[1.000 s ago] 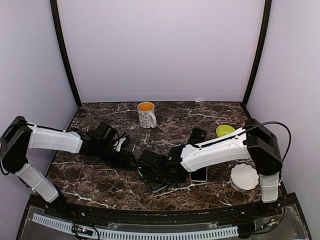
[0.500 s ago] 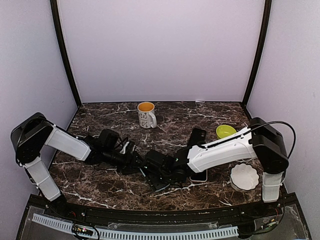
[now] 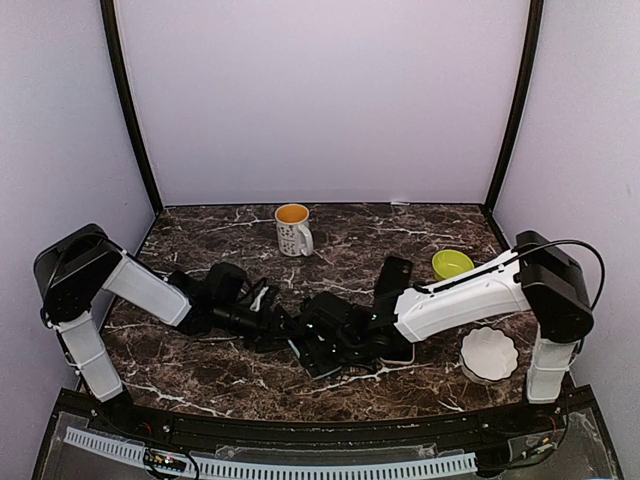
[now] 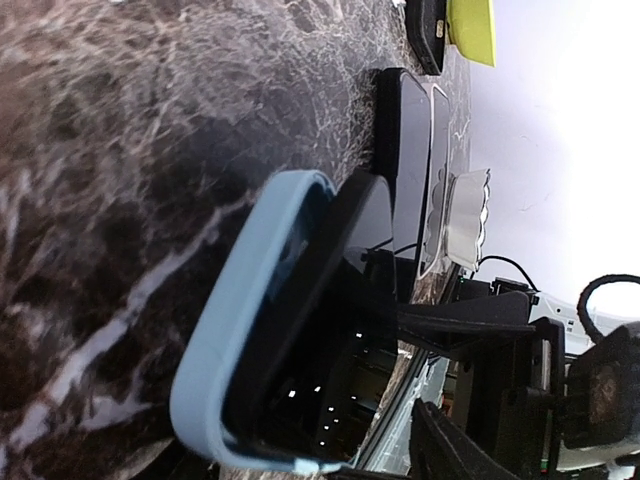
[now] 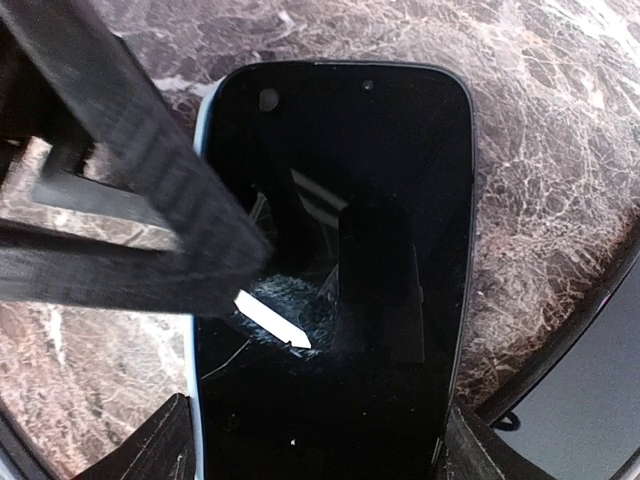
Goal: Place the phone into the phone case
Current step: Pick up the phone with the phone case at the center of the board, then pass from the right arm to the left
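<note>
My right jaws (image 3: 318,352) grip the phone (image 5: 335,290) by its long edges. Left jaws (image 3: 283,326): can't tell their state, they sit at the case's 9 o'clock edge. Phone lies partly in the light-blue phone case (image 4: 232,330), one long side tilted up out of it, near centre of the marble surface (image 3: 200,360). Seating step underway. Next, probably: press the raised edge down until it snaps in.

No legible text; mug (image 3: 293,230) pattern too small to read.
</note>
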Tool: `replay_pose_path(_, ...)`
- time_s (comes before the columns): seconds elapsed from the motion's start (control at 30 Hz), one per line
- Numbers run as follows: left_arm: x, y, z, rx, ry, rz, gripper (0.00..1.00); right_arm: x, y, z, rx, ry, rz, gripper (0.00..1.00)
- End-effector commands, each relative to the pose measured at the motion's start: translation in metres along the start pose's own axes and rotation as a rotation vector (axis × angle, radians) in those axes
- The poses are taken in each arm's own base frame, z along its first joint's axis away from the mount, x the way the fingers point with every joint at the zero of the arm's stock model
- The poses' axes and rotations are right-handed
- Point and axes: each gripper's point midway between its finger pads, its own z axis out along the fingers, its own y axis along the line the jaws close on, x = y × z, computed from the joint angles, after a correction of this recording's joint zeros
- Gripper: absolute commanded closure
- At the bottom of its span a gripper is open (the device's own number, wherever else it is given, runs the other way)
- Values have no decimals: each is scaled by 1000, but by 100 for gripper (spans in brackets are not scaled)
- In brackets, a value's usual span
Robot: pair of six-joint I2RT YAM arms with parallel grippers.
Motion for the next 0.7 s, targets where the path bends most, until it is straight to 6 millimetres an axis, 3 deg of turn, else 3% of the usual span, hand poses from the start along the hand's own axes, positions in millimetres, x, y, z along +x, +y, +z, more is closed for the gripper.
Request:
replay_pose_path(0.0, -9, -17, 8, 47, -11, 64, 37, -39, 21, -19, -124, -134, 44, 69)
replay_pose_path(0.13, -18, -24, 10, 58, -32, 91, 44, -32, 17, -13, -96, -104, 28, 69)
replay_pose_path(0.33, -19, -30, 11, 83, -30, 109, 65, -22, 13, -7, -84, -69, 13, 67)
replay_pose_path(0.53, -15, -20, 12, 46, -14, 129, 88, -16, 11, 0, -90, -48, 12, 61)
replay_pose_path(0.6, -14, -16, 13, 29, -11, 134, 95, -14, 10, 2, -89, -42, 11, 57)
replay_pose_path(0.67, -13, -14, 13, 25, -5, 149, 100, -14, 9, 0, -86, -41, 2, 46)
